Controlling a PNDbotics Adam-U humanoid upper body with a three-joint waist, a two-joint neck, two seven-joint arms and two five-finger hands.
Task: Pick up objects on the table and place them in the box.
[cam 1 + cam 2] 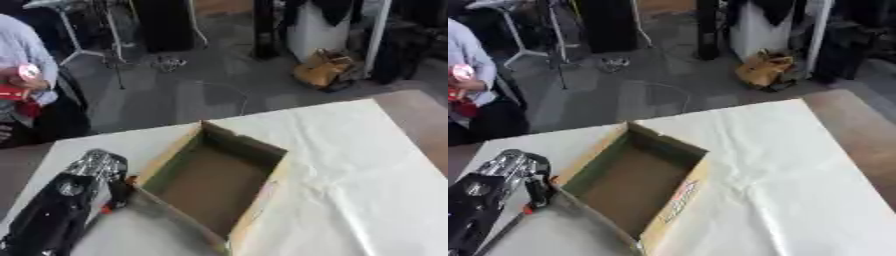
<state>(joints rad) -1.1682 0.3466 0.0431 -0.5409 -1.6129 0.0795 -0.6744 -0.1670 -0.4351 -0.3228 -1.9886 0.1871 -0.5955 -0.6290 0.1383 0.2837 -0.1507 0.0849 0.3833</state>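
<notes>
— Grey carpet, tripods and a tan bag on the floor back there, and in front of us a table under a creased white cloth (350, 165). What's the robot up to?

— Its black-and-silver left hand (98, 167) is down at the near left, right beside the open brown cardboard box (214, 182). There's a small red-orange tip showing at the fingers, close to the box's left wall.

— So it's holding something?

— I can't tell. I can't make out what the red-orange bit is, only the colour, or whether it's part of the hand or something separate.

— Anything in the box yet?

— Nothing I can see; the bottom is bare cardboard.

— And the other hand?

— The right one isn't showing anywhere.

— If it's to drop something in, what should it watch for?

— The left wall. The hand sits low and almost against it, so I'd lift first until the fingers clear the rim, then carry across to the middle of the box before letting go. Swinging sideways at this height would probably shove the box along the cloth, which looks slippery enough.

— Any other things left on the table?

— None that I can spot on the cloth to the right.
</notes>
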